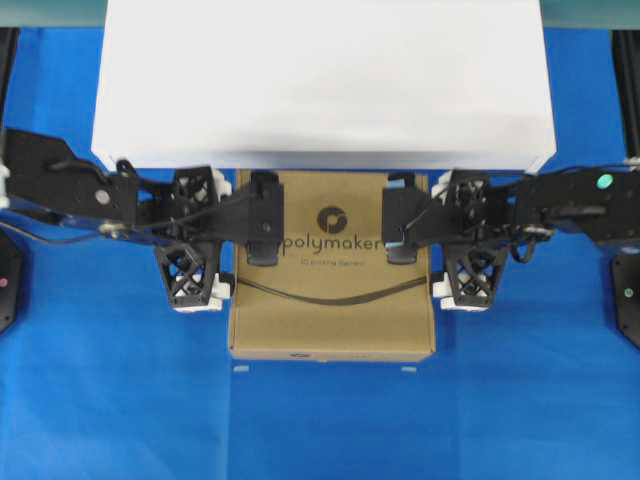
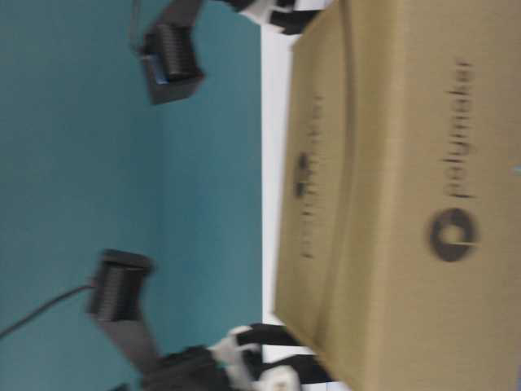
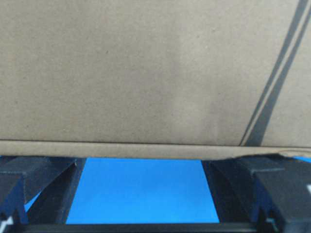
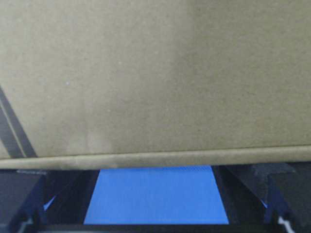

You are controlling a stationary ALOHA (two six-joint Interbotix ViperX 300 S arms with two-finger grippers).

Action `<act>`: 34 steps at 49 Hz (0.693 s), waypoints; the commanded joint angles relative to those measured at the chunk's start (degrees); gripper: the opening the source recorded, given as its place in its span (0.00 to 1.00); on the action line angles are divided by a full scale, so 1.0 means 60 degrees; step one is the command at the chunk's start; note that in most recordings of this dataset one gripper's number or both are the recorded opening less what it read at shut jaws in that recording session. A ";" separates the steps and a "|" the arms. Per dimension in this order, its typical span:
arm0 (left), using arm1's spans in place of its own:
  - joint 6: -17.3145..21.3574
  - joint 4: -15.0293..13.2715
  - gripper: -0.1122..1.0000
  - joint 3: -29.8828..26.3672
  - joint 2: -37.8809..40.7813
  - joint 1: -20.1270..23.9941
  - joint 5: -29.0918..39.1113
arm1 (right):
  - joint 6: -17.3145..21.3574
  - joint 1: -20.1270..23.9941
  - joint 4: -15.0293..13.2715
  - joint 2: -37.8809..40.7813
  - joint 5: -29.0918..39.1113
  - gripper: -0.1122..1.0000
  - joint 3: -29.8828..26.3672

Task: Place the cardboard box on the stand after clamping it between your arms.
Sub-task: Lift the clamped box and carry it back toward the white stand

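The left gripper stands with its jaws spread wide, one lattice finger toward the near side and the other toward the stand. Nothing sits between the fingers; they press flat against the left edge of the box. In the left wrist view the gripper shows both fingers at the bottom corners, blue cloth between them, and the box edge just above their tips.

The box lies between the two arms, its far edge just beside the stand's near edge, not on the stand.

The right gripper mirrors the left: jaws fully apart, gripping nothing, set against the box's right edge. In the right wrist view the gripper frames the cloth under the box edge.

Count: one box, one stand, two arms, two grippers, one blue cloth.

The overhead view shows the stand, cut off at the top, and both arms at once, with the logo and curved line on the box top. The table-level view, turned on its side and blurred, shows the box close up with a second printing on its side wall. The wrist views alone show the fingers against the box edges from behind.
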 commanded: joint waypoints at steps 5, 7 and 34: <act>-0.0059 -0.0044 0.86 -0.1714 -0.0703 0.0015 0.0806 | 0.0103 -0.0015 0.0176 -0.1025 0.1318 0.98 -0.1787; -0.0059 -0.0029 0.86 -0.1919 -0.0791 0.0029 0.1055 | 0.0103 -0.0015 0.0176 -0.1143 0.1670 0.98 -0.1978; -0.0059 -0.0029 0.86 -0.2783 -0.1011 0.0293 0.2344 | 0.0073 -0.0190 0.0190 -0.1421 0.2622 0.98 -0.2930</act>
